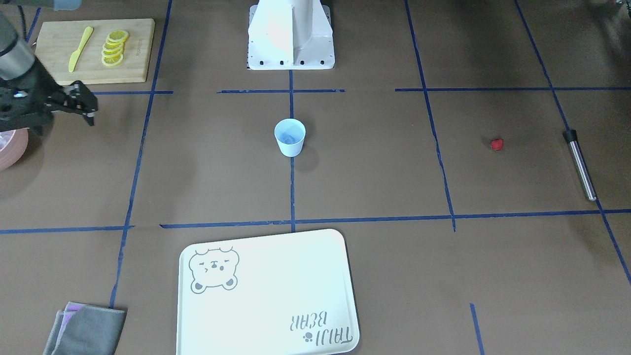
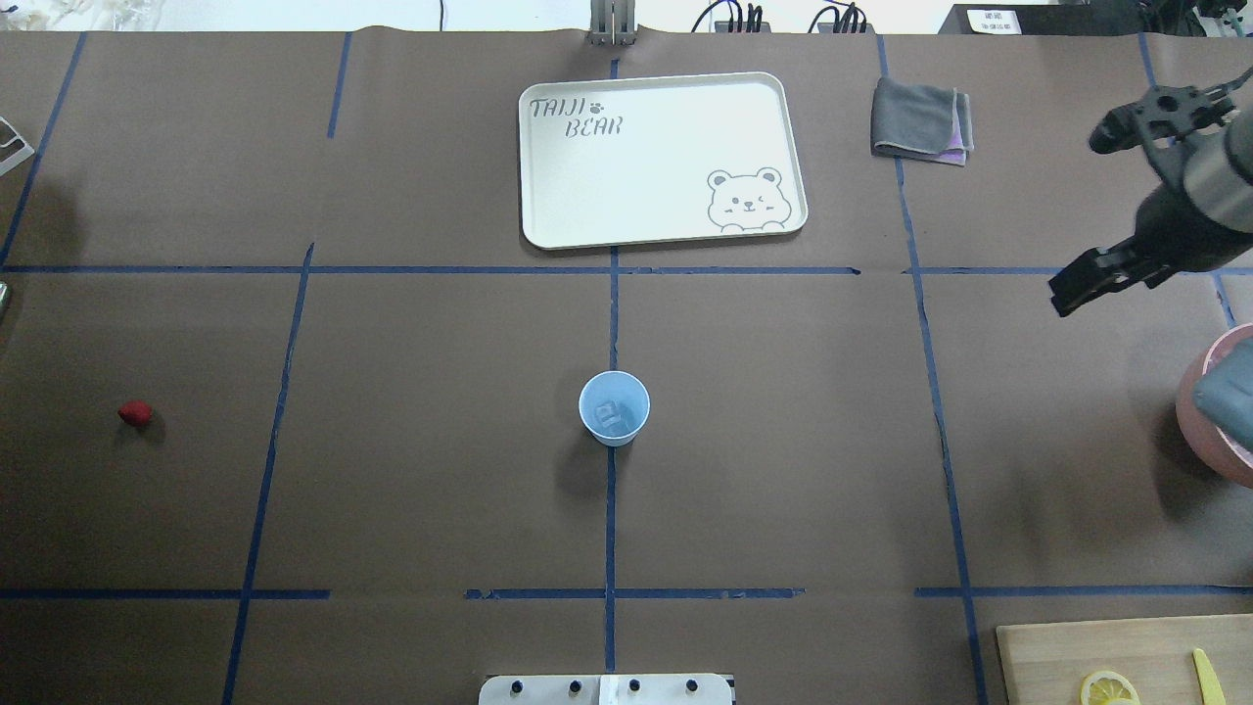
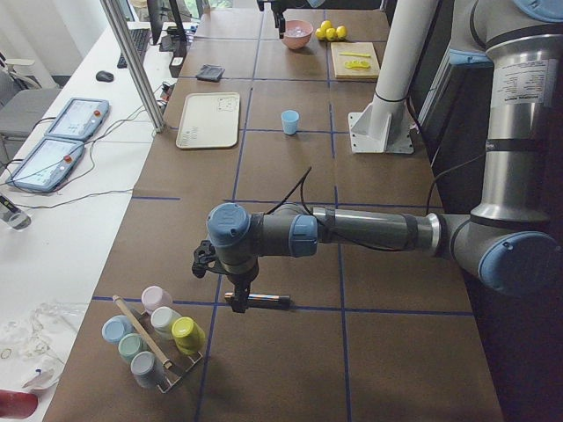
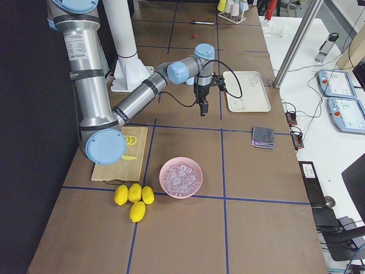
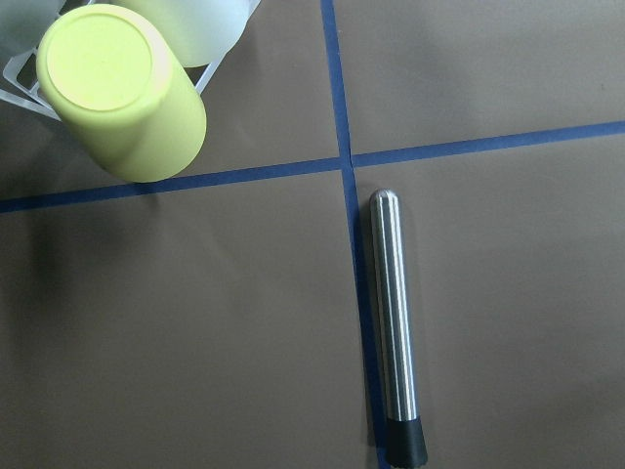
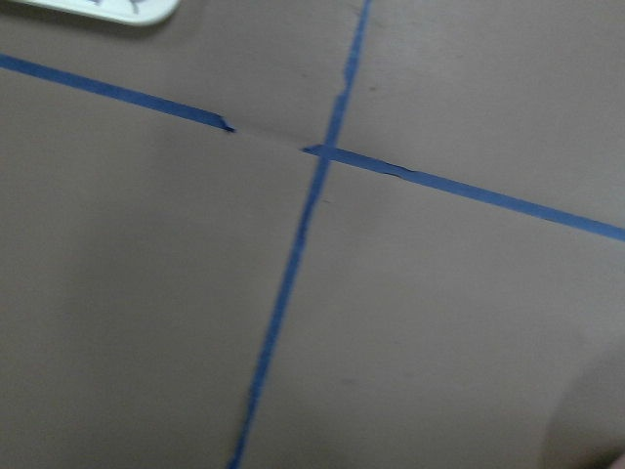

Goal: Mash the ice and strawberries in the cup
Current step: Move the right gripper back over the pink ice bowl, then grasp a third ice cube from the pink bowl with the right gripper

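Nearest us, a steel muddler lies on the table below our left gripper, whose state we cannot tell. We see the cup upright at the table's centre with ice inside. We find the strawberry well apart. Our right gripper hangs with fingers spread.

Light-blue cup upright at centre of overhead frame, clear ice cube inside. Small red strawberry on table, far left, mid-height.
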Robot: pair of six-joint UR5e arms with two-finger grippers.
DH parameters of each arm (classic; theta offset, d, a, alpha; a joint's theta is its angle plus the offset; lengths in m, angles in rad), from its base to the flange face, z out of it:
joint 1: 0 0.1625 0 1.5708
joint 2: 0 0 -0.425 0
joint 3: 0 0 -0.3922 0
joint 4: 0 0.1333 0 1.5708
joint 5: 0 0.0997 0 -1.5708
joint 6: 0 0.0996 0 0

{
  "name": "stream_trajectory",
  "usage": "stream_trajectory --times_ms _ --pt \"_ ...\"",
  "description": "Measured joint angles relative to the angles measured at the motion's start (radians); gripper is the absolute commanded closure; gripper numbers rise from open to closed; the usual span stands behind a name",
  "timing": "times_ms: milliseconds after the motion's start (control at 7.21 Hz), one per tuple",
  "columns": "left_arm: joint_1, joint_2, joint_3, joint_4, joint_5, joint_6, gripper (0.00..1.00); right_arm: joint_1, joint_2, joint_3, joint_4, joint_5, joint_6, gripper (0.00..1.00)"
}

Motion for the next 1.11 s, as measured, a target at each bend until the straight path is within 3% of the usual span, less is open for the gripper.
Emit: stream_trajectory --times_ms 277,416,693,832,1109 --pt "0.000 0.000 0.000 0.000 0.000 -0.001 0.00 0.136 -0.161 -0.012 0.075 0.061 -0.205 0.02" --pt "0.000 0.000 0.000 0.000 0.000 -0.001 0.00 0.172 -0.254 -0.047 0.197 0.077 -0.246 0.02" --pt "0.001 0.000 -0.001 0.000 0.000 -0.001 0.00 0.218 -0.390 -0.208 0.529 0.108 -0.263 0.02" --pt "0.001 0.000 -0.001 0.000 -0.001 -0.001 0.00 0.227 -0.417 -0.272 0.615 0.111 -0.261 0.04" --pt "0.001 0.000 -0.001 0.000 -0.001 -0.001 0.00 0.230 -0.432 -0.328 0.663 0.108 -0.221 0.07"
